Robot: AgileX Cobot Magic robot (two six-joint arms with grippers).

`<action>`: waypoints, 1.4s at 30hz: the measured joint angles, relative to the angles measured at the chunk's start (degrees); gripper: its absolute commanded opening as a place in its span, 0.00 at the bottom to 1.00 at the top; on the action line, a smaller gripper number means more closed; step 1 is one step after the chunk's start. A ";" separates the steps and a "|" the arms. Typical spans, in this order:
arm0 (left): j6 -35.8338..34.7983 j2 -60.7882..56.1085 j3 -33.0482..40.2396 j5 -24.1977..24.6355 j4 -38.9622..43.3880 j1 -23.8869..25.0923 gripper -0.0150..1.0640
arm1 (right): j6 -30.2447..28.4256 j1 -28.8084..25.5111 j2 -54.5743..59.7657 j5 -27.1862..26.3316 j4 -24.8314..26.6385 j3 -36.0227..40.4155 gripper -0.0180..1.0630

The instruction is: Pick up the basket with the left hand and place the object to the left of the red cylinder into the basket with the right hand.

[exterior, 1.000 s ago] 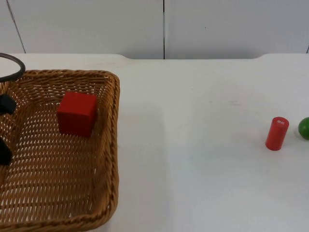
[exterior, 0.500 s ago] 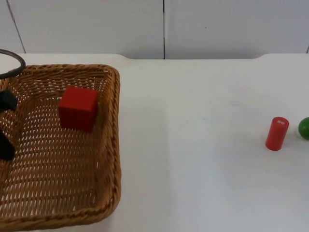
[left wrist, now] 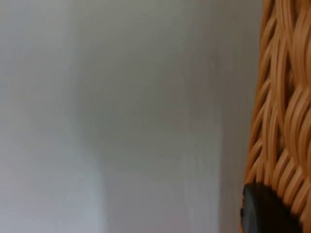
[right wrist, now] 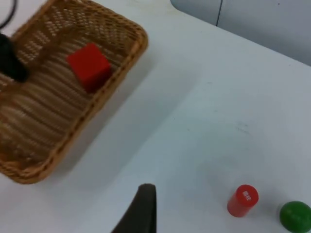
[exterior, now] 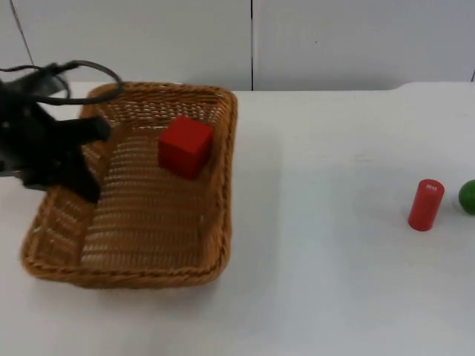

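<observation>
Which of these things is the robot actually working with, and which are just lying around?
In the job: wicker basket, gripped at its rim by the left gripper; red cube inside it; red cylinder as the landmark; right gripper hovering above the table.
Lying about: green ball.

Table [exterior: 319,282]: white top, plain and matte, running across the whole view to the wall.
Far edge: meets the wall in a straight line, with a slight rounded step near each end.
Partition wall [exterior: 356,41]: pale grey panels.
Seam [exterior: 252,44]: one dark vertical joint between panels, near the middle.
Light: even and soft; faint shadows on the table.
</observation>
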 measured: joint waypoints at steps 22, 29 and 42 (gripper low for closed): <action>0.36 9.19 -9.43 0.89 0.02 -0.41 0.91 | 0.87 0.00 0.00 1.54 0.95 0.11 0.82; 0.04 4.72 -9.78 2.32 3.80 2.01 0.91 | 0.87 0.00 0.00 1.54 0.95 0.11 0.82; -3.62 -13.39 -9.66 8.85 8.59 2.78 0.91 | 0.87 0.00 -0.13 -1.50 0.85 0.11 0.82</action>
